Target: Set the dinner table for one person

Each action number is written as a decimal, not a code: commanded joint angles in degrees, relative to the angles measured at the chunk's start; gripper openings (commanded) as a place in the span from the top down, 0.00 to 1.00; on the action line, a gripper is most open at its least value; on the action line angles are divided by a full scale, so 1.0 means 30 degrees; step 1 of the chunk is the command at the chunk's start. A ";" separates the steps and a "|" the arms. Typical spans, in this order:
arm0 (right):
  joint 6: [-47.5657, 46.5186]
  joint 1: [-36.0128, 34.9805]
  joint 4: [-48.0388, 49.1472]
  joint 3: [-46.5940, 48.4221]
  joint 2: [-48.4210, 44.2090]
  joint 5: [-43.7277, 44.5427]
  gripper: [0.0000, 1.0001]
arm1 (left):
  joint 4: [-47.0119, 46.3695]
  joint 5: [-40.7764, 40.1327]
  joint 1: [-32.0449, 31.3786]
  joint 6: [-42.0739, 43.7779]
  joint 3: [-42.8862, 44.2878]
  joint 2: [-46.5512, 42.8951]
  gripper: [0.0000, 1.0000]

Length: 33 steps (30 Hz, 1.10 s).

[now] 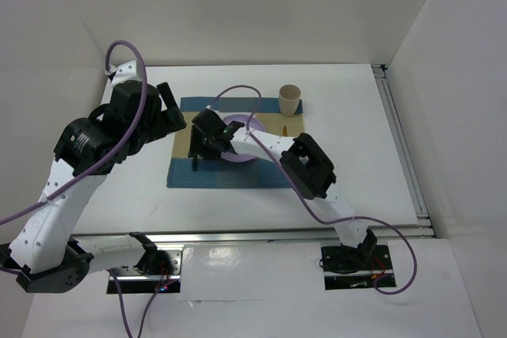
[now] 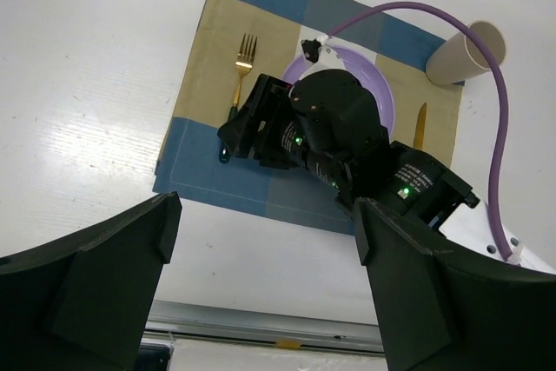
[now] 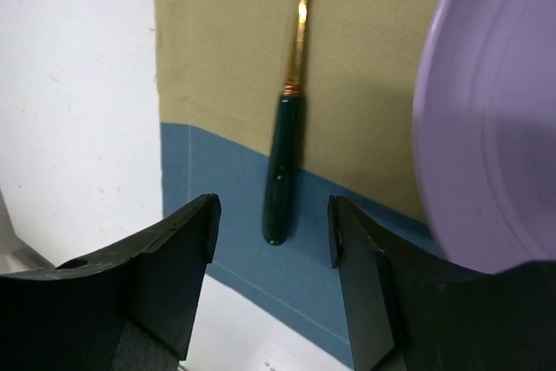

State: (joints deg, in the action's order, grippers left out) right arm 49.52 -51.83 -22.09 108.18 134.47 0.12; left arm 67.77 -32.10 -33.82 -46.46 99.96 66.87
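The white dinner table [image 1: 356,156] carries a blue-and-tan checked placemat [image 1: 178,173]. On the mat lie a purple plate [image 1: 238,127], a gold fork with a dark green handle [image 3: 282,171] left of the plate, and a gold knife [image 1: 283,127] to its right. A tan cup [image 1: 290,100] stands at the mat's far right corner. My right gripper [image 3: 271,232] is open and empty, low over the end of the fork's handle, its jaws either side of it without touching. My left gripper [image 2: 269,249] is open and empty, raised over the table left of the mat.
The silver rail [image 1: 277,233] runs along the table's near edge, and another rail [image 1: 400,140] along its right side. White walls close in the back and both sides. My right arm [image 2: 347,136] reaches across the plate and hides part of it.
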 commanded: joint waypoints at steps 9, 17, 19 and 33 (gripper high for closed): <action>-0.2352 -0.0883 0.1473 -0.2745 -0.6060 -0.0919 0.32 | -0.0470 -0.1808 0.0259 0.1244 0.1071 -0.0173 0.00; 0.0155 -0.1648 -0.5998 -0.9625 -1.3705 0.6803 0.04 | -0.0878 -0.1725 0.0901 0.1921 0.1486 0.0385 0.00; 0.3988 -0.1648 -0.9496 -1.0363 -1.5458 1.0320 0.01 | -0.1141 -0.1197 0.1164 0.2095 0.1252 0.0385 0.00; 0.9221 -0.1296 -1.4643 -1.7047 -2.7040 1.2880 0.01 | -0.0968 0.0648 0.1900 0.2683 0.0195 0.1323 0.00</action>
State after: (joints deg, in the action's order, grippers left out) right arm 75.66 -56.07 -68.75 58.98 56.16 35.24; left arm 64.84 -31.07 -28.69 -40.21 100.38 71.22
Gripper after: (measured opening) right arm 0.991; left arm 1.000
